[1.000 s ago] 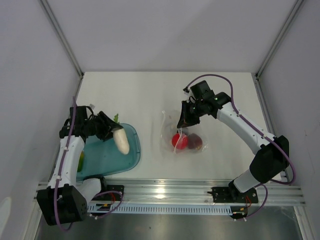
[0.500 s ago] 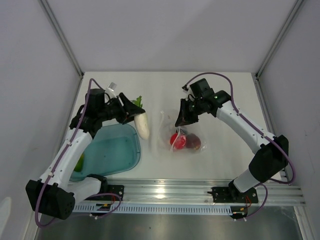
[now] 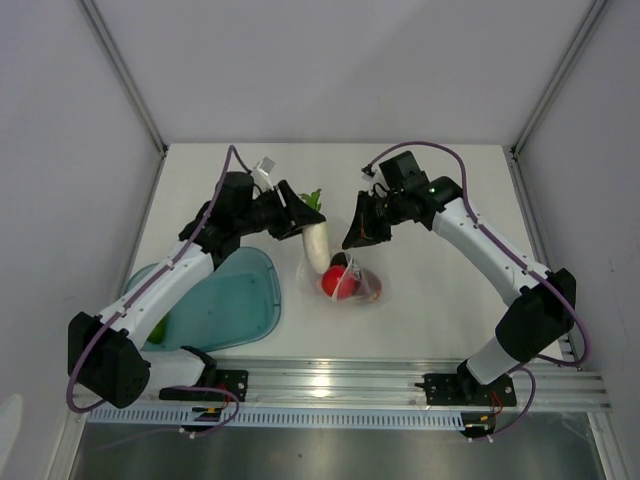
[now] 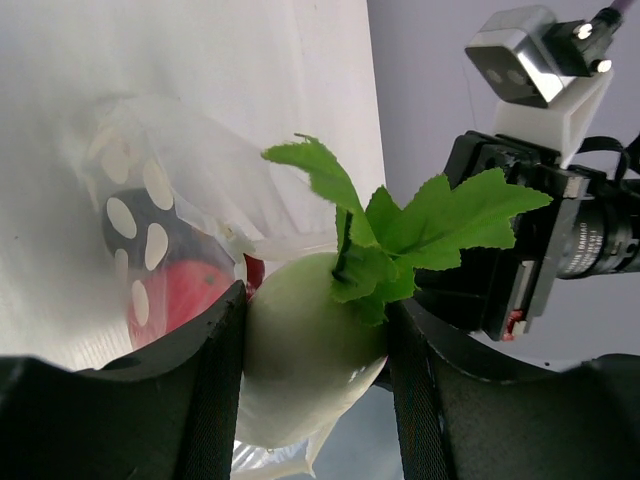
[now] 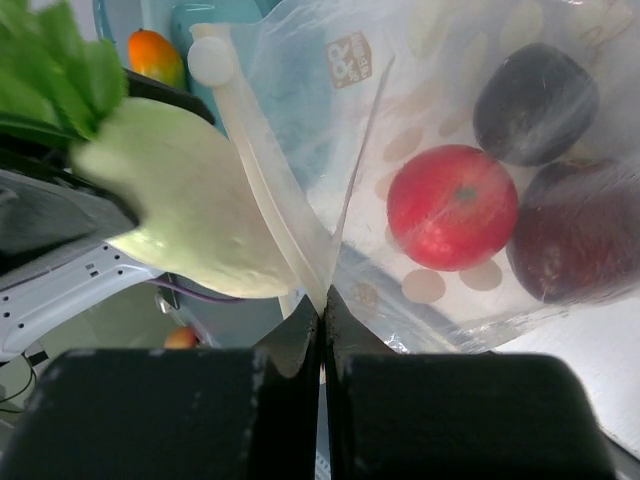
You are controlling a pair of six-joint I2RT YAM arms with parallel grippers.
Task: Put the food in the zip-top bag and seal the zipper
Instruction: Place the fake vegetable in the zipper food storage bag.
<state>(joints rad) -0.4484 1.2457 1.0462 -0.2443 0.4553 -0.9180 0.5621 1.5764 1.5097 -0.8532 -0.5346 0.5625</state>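
Observation:
My left gripper (image 3: 299,222) (image 4: 315,385) is shut on the white oblong food (image 3: 317,246) (image 4: 300,350), a radish with green leaves (image 4: 400,235), held in the air right at the mouth of the zip-top bag (image 3: 350,280) (image 4: 175,185). My right gripper (image 3: 358,236) (image 5: 322,312) is shut on the bag's mouth edge beside the zipper (image 5: 255,150) and lifts it open. Inside the bag lie a red round fruit (image 3: 335,284) (image 5: 455,205), a dark maroon piece (image 5: 565,255) and another dark piece (image 5: 535,95). The radish (image 5: 190,210) hangs just outside the opening.
The teal tray (image 3: 245,310) lies at the near left, under the left arm, with a yellow-green bit (image 3: 160,325) in it. An orange piece (image 5: 155,55) shows in the tray in the right wrist view. Grey walls close off the table on three sides.
The left arm has carried the radish from over the teal tray rightward to the bag's mouth. The right gripper has pulled the bag a little left and raised its edge.

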